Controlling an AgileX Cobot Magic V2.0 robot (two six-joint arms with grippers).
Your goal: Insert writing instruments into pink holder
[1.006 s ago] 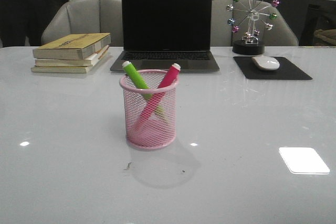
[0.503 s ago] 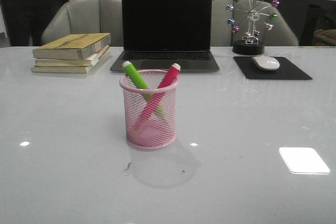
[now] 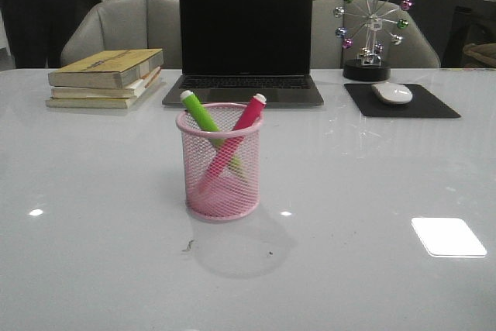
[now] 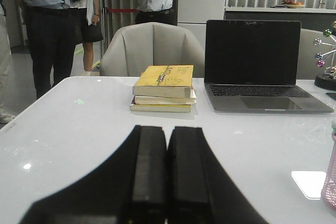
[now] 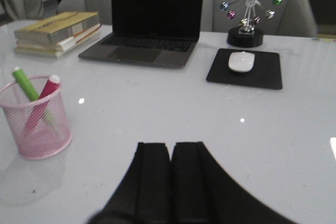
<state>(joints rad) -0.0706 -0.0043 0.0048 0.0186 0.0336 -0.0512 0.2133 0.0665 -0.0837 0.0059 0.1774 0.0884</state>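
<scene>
The pink holder [image 3: 221,164] stands upright mid-table, a wire-mesh cup. Both writing instruments lean crossed inside it: the lime green marker [image 3: 201,115] tilts left, the magenta marker [image 3: 247,117] tilts right, white ends above the rim. In the right wrist view the holder [image 5: 37,116] with the green marker [image 5: 24,84] and magenta marker [image 5: 46,90] sits well off to one side of my right gripper [image 5: 171,145], which is shut and empty. My left gripper [image 4: 167,128] is shut with nothing in it; only the holder's edge [image 4: 331,182] shows there. Neither gripper appears in the front view.
A black laptop [image 3: 246,40] stands open behind the holder. A stack of books [image 3: 107,77] lies at the back left. At the back right are a mouse [image 3: 392,92] on a black pad [image 3: 403,101] and a ferris-wheel ornament [image 3: 370,27]. People stand beyond the chairs.
Nothing on the table has moved. Only the people in the background have shifted slightly.
</scene>
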